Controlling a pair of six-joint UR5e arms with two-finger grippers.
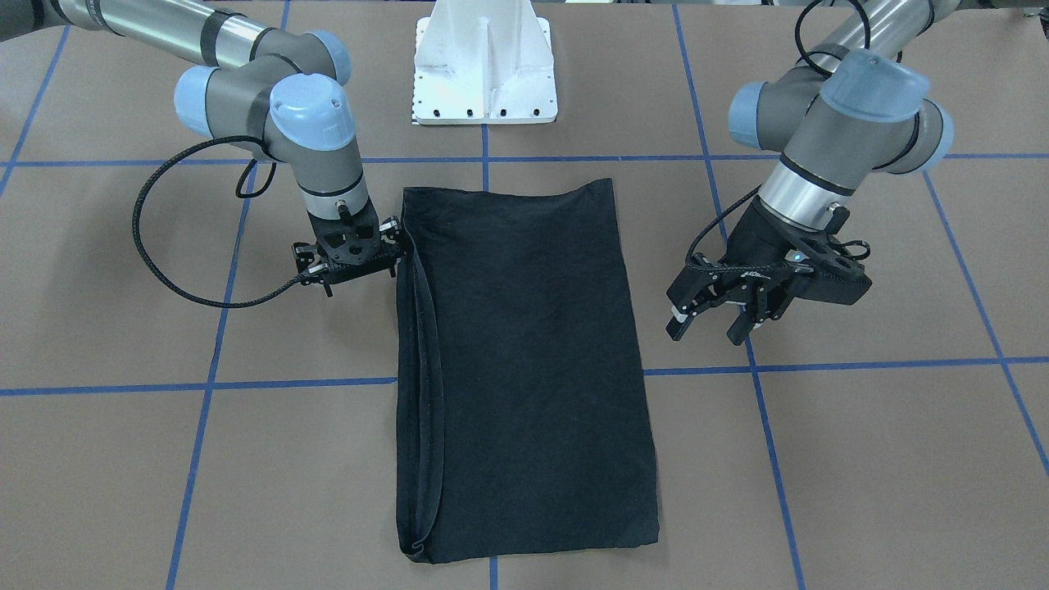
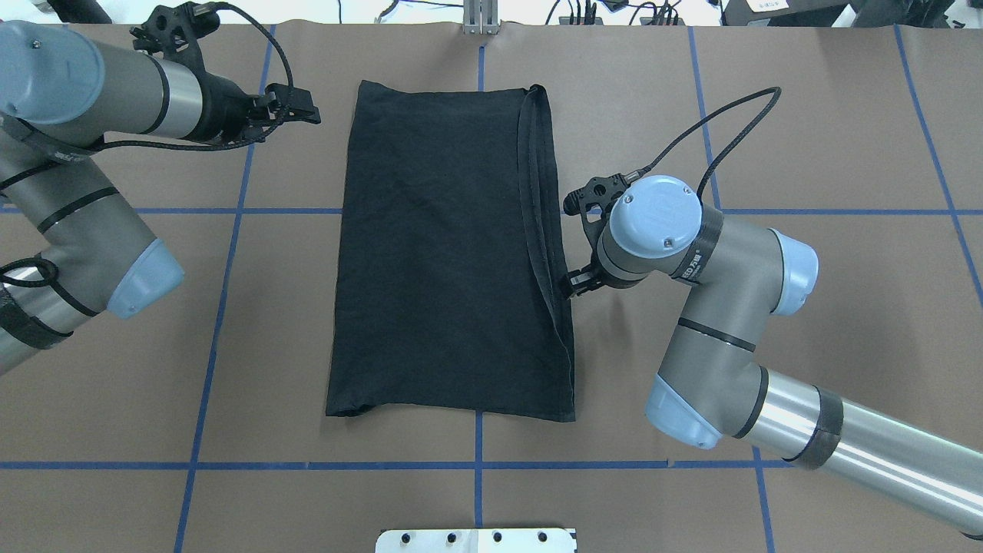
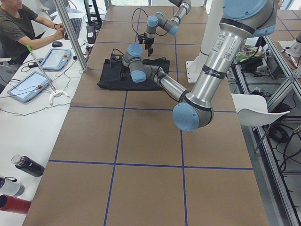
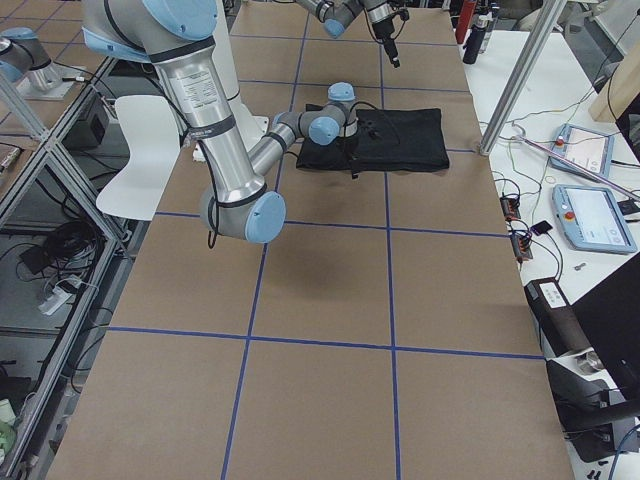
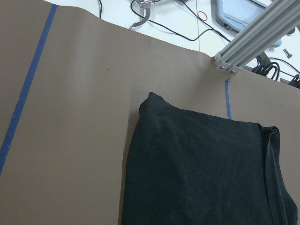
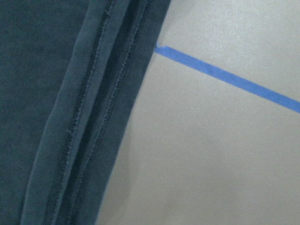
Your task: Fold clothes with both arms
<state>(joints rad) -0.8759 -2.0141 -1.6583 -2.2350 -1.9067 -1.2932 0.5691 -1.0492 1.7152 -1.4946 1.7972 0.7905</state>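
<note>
Front view: one T-shirt (image 1: 524,352), matte black cotton, folded into a long soft rectangle. Plain side up, flat at mid-bench, a few shallow creases. Stacked hems run down its view-left long edge. Bench (image 1: 860,475) is covered in brown paper gridded with blue tape (image 1: 287,383). White metal pedestal (image 1: 485,74) on the far side. Two arms (image 1: 828,147): silver-grey tubes, light blue caps, black cables. Left gripper (image 1: 706,325) hangs view-right of the shirt, clear of it, fingers (image 1: 678,322) spread wide with nothing between them. Right gripper (image 1: 352,256) points straight down at the hemmed edge. Its fingers are wide open, but I can't tell whether they touch cloth.

Overhead: shirt lies between the arms, across two tape lines. Left fingers are apart and bare near the shirt's far left corner, not touching it. The right wrist covers its own gripper.

Left side view: one person (image 3: 19,28) seated at a white side table (image 3: 23,127). On the table are two tablet-style pendants (image 3: 59,59) and three bottles (image 3: 27,165) at the near end.

Right side view: one white chair (image 4: 140,150) beside the bench.

Left wrist: rounded shirt corner on the paper, one aluminium extrusion post (image 5: 253,40) beyond.

Right wrist: close-up of the hem, two stitched rows, layers overlapping. One tape strip runs under the shirt's edge.
</note>
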